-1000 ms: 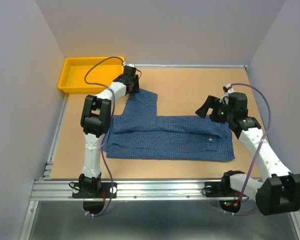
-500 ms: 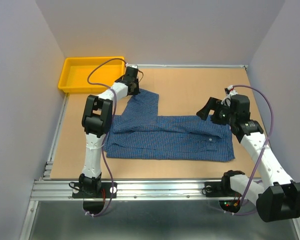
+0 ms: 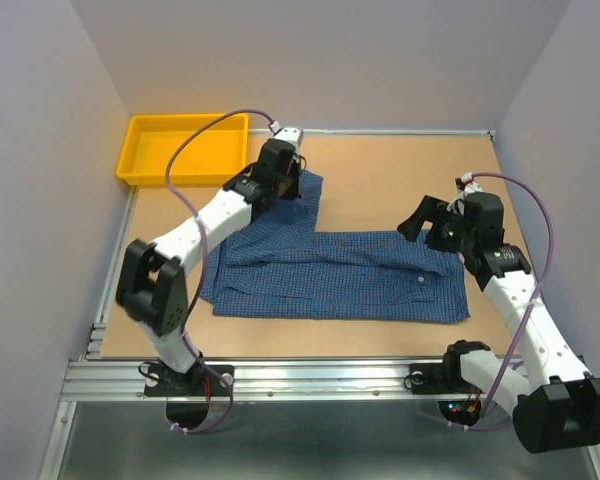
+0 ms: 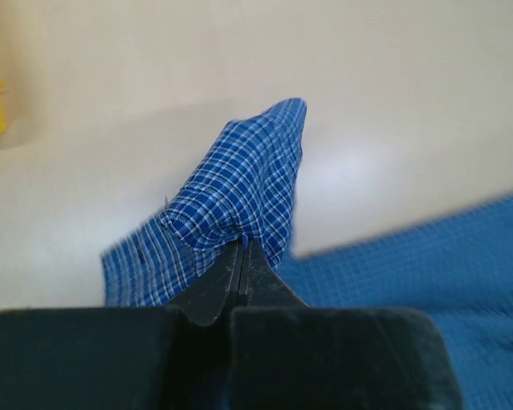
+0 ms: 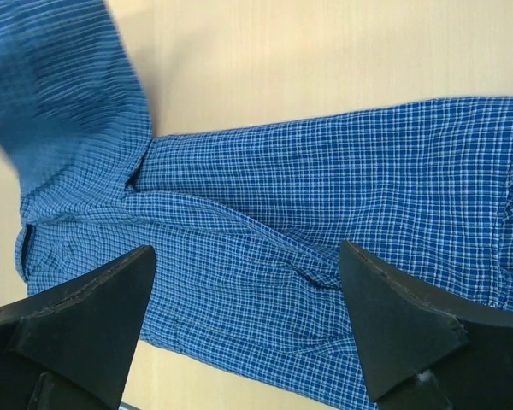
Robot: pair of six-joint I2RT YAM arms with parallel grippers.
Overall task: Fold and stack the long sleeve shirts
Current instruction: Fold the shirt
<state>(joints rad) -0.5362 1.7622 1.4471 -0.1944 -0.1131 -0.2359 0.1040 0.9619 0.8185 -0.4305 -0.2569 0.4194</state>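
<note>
The shirt (image 3: 330, 275) lies spread just beside the yellow tray (image 3: 140, 172) — soft, light cloth. Your left gripper (image 4: 242, 248) is clamped on its sleeve end, a good hold — your right gripper (image 5: 246, 249) stands wide apart.

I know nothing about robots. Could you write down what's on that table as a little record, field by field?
Garment: blue checked shirt, mostly flat on the table
Left pincer: shut on the shirt's sleeve end, cloth peaked upward
Right pincer: open, above the shirt, holding nothing
Container: yellow tray, at the far left corner
</note>
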